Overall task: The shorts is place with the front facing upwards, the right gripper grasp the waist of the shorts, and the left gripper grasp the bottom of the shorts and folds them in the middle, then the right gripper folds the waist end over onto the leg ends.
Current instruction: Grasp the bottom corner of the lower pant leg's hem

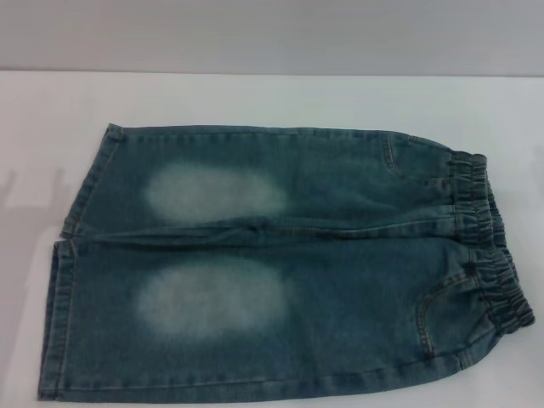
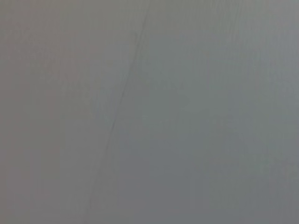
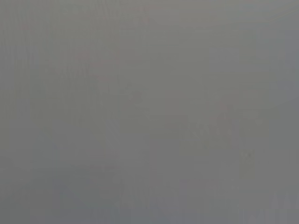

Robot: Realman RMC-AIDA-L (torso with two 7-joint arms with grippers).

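The shorts (image 1: 340, 280) lie flat and spread out on the white table (image 1: 255, 98) in the head view, front side up. They are blue-green denim with two pale faded oval patches. The gathered elastic waist (image 1: 489, 242) is at the right. The bottom of the shorts, the two straight-hemmed leg ends (image 1: 66, 280), is at the left. Neither the left gripper nor the right gripper shows in any view. Both wrist views show only a plain grey surface.
A grey wall (image 1: 272, 34) runs behind the table's far edge. Bare white tabletop lies beyond the shorts at the back and at both sides.
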